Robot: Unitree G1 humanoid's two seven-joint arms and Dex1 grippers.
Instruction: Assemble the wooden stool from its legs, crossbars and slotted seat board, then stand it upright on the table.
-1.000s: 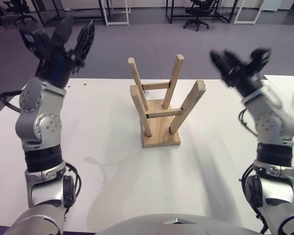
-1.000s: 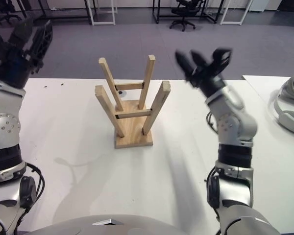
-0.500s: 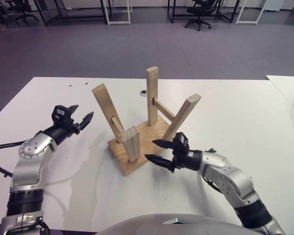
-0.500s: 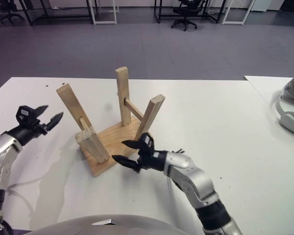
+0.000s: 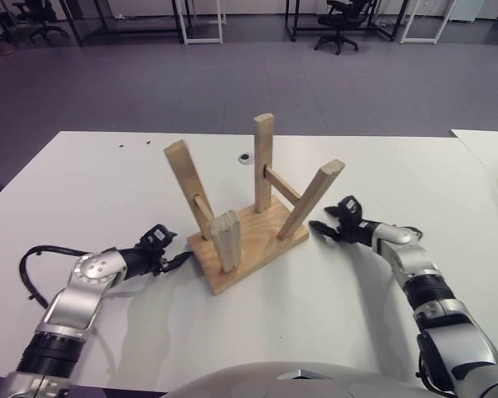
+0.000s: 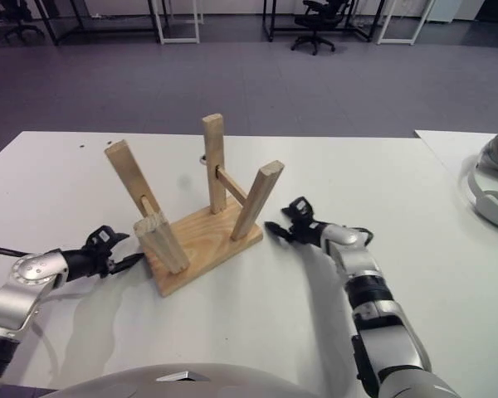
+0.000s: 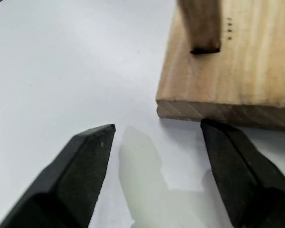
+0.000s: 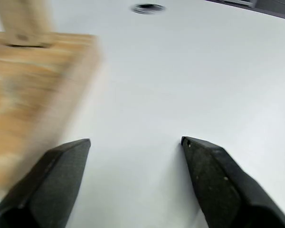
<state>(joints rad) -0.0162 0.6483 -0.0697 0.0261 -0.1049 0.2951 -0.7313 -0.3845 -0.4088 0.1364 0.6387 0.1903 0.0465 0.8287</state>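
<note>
stool upturned at frame centre
flanked by left gripper lower left, right gripper right, jaws spread open

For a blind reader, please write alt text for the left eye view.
A wooden stool rests upside down on a white table, legs up. The left tool and right tool, both open, sit low on either side of it.

The assembled wooden stool rests upside-down, legs pointing up.
</note>
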